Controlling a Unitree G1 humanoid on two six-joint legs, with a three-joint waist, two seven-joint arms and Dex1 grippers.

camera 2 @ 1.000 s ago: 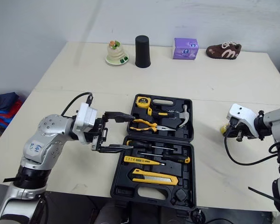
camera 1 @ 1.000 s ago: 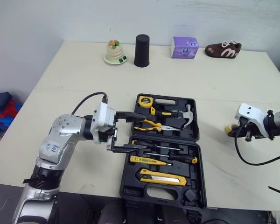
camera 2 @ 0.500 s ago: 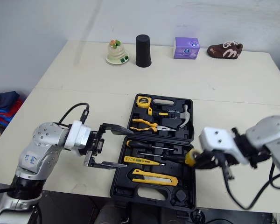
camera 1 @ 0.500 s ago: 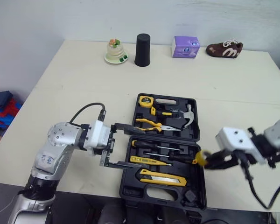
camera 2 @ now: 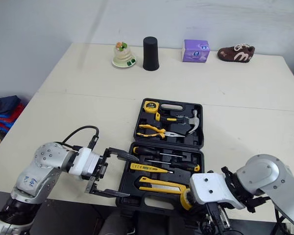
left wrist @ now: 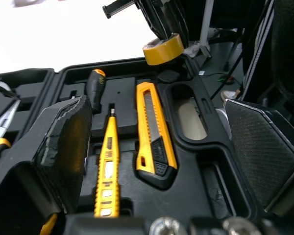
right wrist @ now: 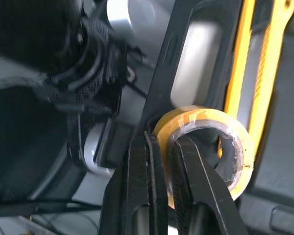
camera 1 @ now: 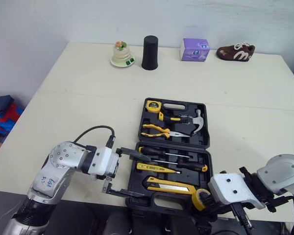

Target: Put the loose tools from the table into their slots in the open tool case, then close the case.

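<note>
The open black tool case [camera 1: 202, 105] lies mid-table with a tape measure [camera 1: 152, 105], pliers [camera 1: 159, 131], a hammer [camera 1: 191, 122], screwdrivers [camera 1: 161, 154], a yellow test pen [camera 1: 157, 169] and a yellow utility knife [camera 1: 169, 185] in its slots. My right gripper [camera 1: 206, 201] is shut on the wall of a yellow tape roll [right wrist: 186, 122], one finger inside the ring, at the case's front right corner. My left gripper [camera 1: 143, 175] stands open across the front left part of the case, nothing between its fingers [left wrist: 63, 147].
Along the far edge stand a small dish with a figurine [camera 1: 121, 55], a black cup [camera 1: 149, 52], a purple box [camera 1: 194, 49] and a brown shoe [camera 1: 235, 51]. The case's front edge lies close to the table's front edge.
My right arm swept in from the table's right side to the case's front right corner, carrying the tape roll. My left gripper slid toward the front along the case's left side, still open.
</note>
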